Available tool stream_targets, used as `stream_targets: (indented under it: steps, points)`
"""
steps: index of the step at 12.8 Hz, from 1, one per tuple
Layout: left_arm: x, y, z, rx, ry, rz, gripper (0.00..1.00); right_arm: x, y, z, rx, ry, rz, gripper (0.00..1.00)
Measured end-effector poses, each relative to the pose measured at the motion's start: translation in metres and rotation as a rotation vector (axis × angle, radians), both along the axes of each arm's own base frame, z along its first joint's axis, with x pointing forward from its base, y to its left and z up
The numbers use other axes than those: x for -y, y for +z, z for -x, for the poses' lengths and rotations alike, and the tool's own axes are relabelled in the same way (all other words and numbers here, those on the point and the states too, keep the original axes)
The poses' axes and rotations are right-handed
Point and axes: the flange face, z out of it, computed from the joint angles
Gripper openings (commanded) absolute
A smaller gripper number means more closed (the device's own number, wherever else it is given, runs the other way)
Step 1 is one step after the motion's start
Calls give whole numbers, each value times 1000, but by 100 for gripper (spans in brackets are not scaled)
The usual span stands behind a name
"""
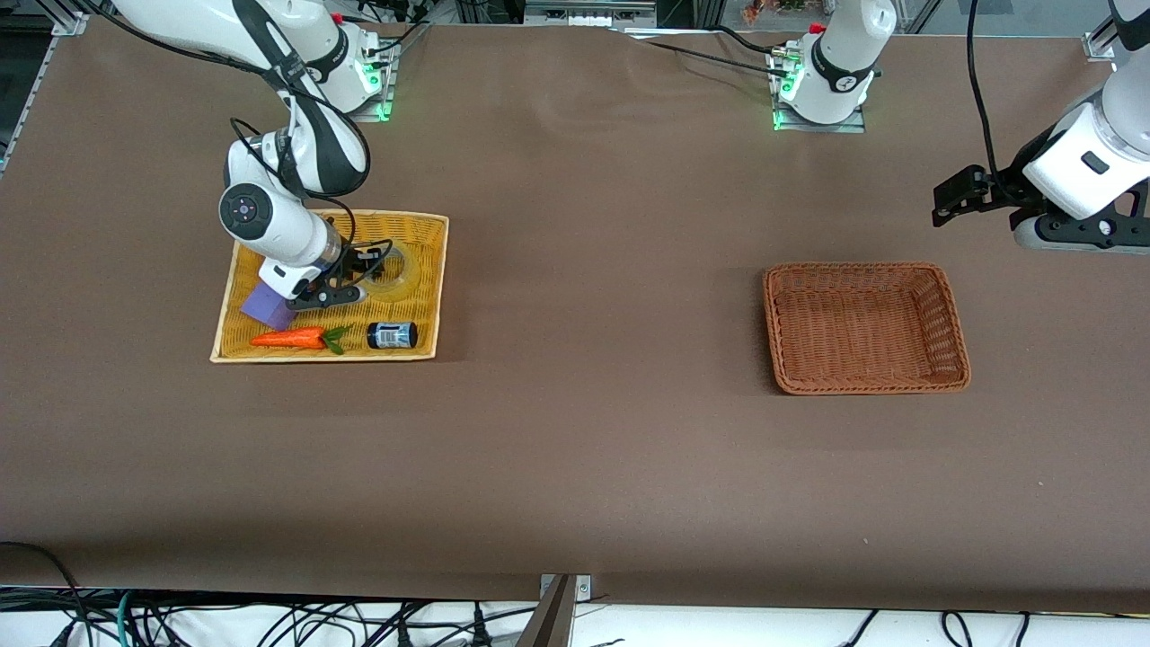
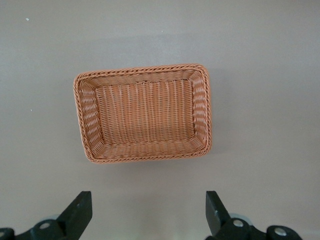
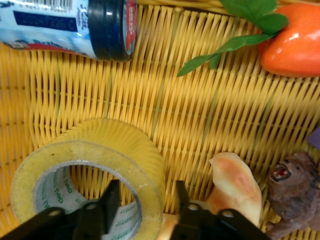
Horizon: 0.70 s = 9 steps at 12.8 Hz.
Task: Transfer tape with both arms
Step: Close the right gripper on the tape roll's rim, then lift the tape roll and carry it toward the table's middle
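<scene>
Tape (image 3: 90, 165) wall sits between open fingers of right tool (image 3: 145, 200); left tool (image 2: 147, 212) waits wide apart

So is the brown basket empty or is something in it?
Empty: the brown basket shows only bare weave inside, in both the front and left wrist views.

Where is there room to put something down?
The brown wicker basket holds nothing, and bare brown tabletop lies between it and the yellow woven tray. That tray is crowded: tape roll, jar, toy carrot, right gripper.

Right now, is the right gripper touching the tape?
Not yet. The right wrist view shows the right gripper straddling the tape wall, both fingers still clear of it.
</scene>
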Motion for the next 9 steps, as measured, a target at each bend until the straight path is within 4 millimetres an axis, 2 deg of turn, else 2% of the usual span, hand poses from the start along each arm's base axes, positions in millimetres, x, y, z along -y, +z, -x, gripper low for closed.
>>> stream_targets:
  steps: [3,5,6,7,9]
  points:
    - [0,0,0,0,0,0,100,0,1,-1,5,-4,0,0]
    - [0,0,0,0,0,0,100,-1,10,-8,22,-5,-3,0]
    - [0,0,0,0,0,0,100,-4,23,-18,24,-2,-4,0]
    - [0,0,0,0,0,0,100,-11,43,-31,16,8,-4,0]
    - [0,0,0,0,0,0,100,-37,95,-59,1,29,-17,0]
